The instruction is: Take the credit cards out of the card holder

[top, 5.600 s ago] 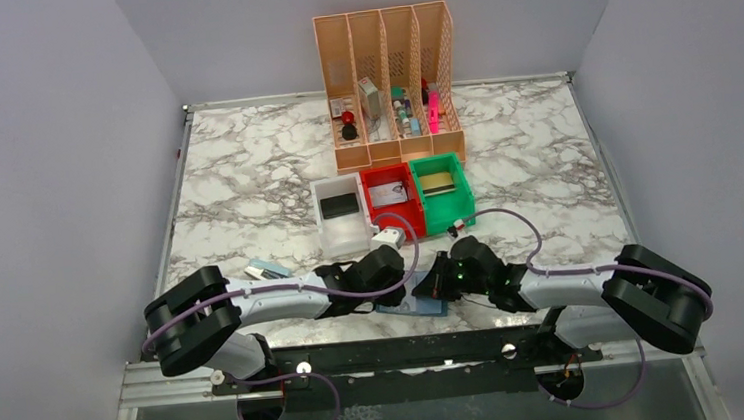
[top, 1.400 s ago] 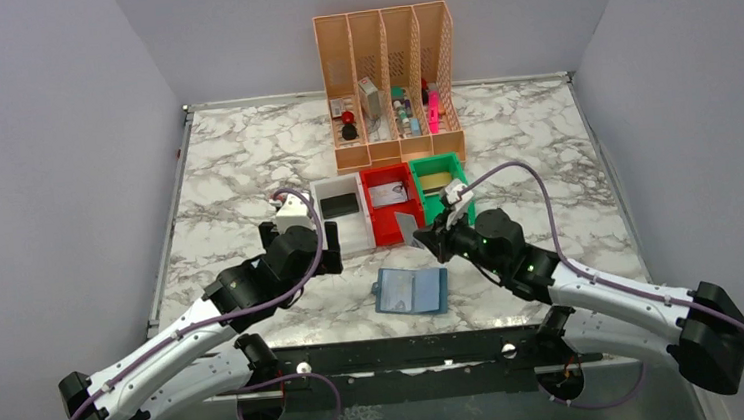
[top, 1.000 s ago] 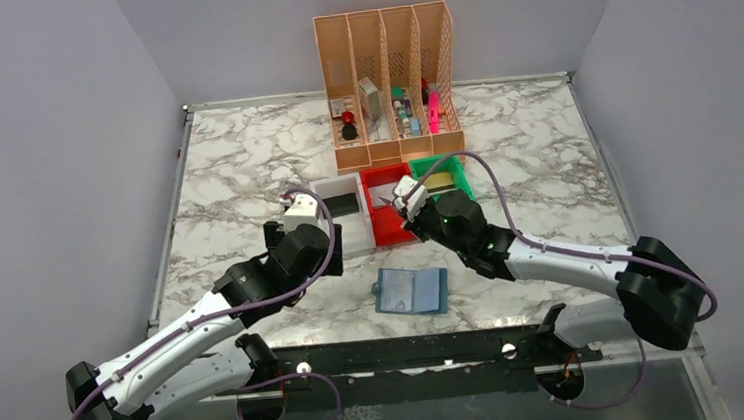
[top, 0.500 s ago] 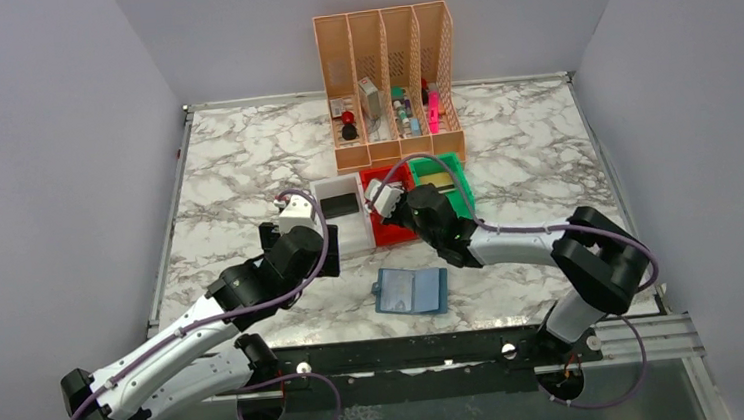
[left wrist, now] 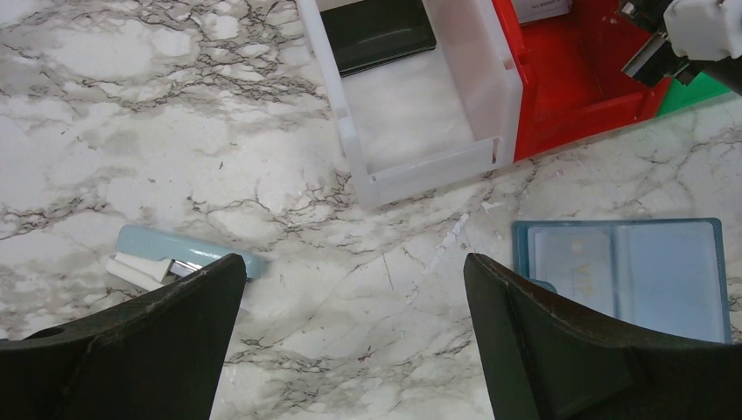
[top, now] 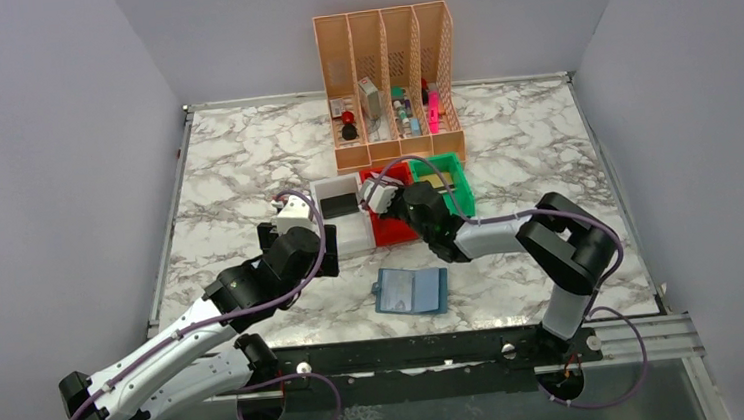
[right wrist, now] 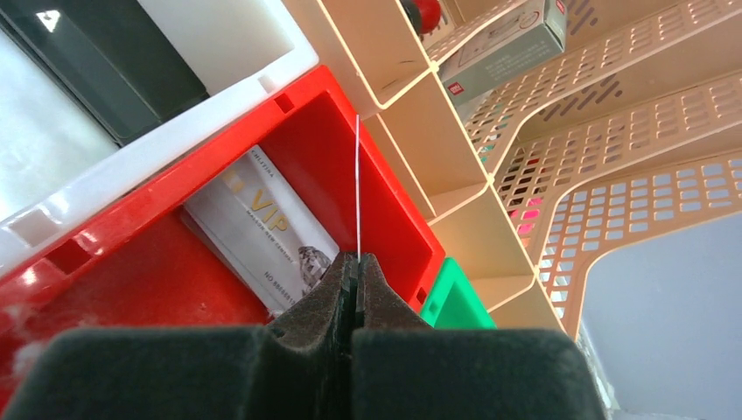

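Note:
The teal card holder [top: 411, 290] lies open and flat on the marble in front of the bins. In the left wrist view the card holder [left wrist: 626, 271] shows a pale card [left wrist: 567, 259] behind its left clear pocket. My right gripper [right wrist: 354, 259] is shut on a thin credit card [right wrist: 358, 184], seen edge-on and upright above the red bin [right wrist: 201, 166]. A silvery-grey card marked VIP [right wrist: 262, 229] lies in that bin. My left gripper [left wrist: 354, 262] hangs open over bare marble, left of the holder, with nothing between its fingers.
A white bin [top: 342, 234] with a black item, the red bin [top: 390, 234] and a green bin [top: 453, 204] stand in a row. The peach mesh organizer [top: 388, 78] rises behind them. A pale blue stapler-like object [left wrist: 179, 254] lies left of my left gripper.
My right gripper has moved up and back with the card, from the card holder to above the red bin. The left gripper has risen and opened and the holder has stayed put.

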`<state>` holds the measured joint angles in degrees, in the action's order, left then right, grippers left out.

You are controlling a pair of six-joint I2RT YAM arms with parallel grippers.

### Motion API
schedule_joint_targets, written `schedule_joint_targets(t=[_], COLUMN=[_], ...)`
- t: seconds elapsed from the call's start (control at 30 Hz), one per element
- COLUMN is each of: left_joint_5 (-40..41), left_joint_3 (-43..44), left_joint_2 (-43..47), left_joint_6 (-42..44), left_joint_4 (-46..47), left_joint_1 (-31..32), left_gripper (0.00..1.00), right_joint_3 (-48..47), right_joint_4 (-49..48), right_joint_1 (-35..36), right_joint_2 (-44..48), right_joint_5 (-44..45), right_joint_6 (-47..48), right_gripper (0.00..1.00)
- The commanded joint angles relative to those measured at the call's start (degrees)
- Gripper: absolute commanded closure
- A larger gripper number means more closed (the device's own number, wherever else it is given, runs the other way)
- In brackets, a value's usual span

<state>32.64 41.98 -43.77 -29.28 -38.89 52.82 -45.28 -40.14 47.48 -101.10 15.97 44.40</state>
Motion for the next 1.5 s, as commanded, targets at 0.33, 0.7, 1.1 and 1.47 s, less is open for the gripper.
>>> schedule_joint_targets(t=[0.33,0.7,1.1,1.47], left_joint_5=[1.4,1.3,0.9,0.3], left_joint_3=[0.7,0.7,0.7,0.8], left_joint_2=[0.0,-0.7,-1.1,-2.2], left_joint_6=[0.7,0.6,0.6,0.7], left_joint_4=[0.1,0.0,0.1,0.1], left_joint_1=[-0.2,-0.2,-0.3,-0.3], left_gripper=[0.01,0.01,0.01,0.01], right_joint_3=[-4.4,-5.1,-5.9,-5.4], right_joint_4=[-1.7,-0.1,1.9,5.2], right_joint_1=[-0.5,-0.5,-0.5,-0.5], right_joint_2=[-6.4,-7.6,-8.6,-5.4], right_joint_5=[1.3,1.4,1.2,-2.2], right_joint_6=[4.7,6.7,7.7,4.5], right_gripper=[0.97,0.91,0.90,0.77])
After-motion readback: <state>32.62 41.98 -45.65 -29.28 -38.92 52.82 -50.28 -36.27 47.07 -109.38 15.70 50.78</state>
